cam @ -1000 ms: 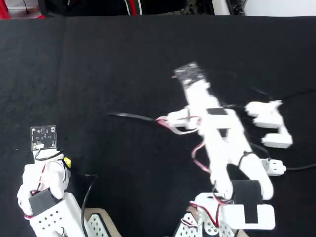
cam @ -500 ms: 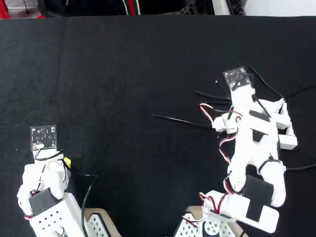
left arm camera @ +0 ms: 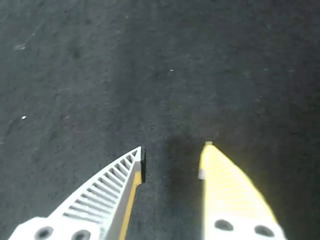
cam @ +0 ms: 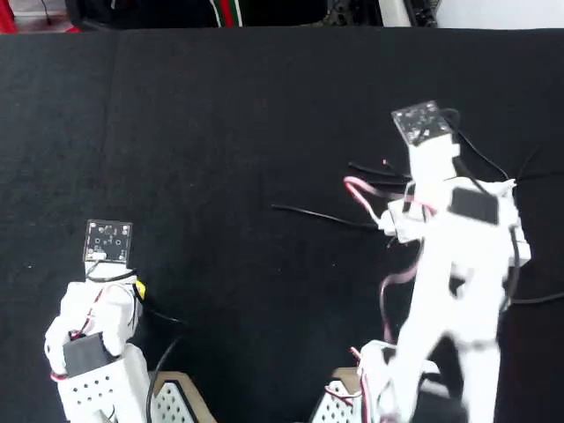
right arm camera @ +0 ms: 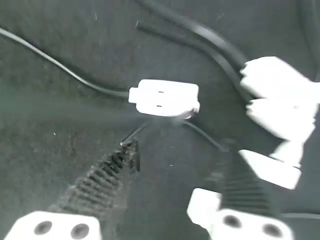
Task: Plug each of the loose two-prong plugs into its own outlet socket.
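Blurred white plugs (right arm camera: 272,77) are cut off at the edge.

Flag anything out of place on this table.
Nothing looks damaged or spilled. Black cords sprawl and cross on the table, and several white connectors lie bunched in a heap beside the slotted outlet socket.

The table (cam: 220,132) is covered edge to edge with a matt black cloth, evenly lit, with no hard shadows. Close up, the cloth (left arm camera: 100,60) has a fine grain with a few pale specks. Beyond the far edge lie a red patch (cam: 7,16), dark clutter (cam: 132,11) and a white surface (cam: 502,12). Pale wood (cam: 181,388) shows at the near edge.
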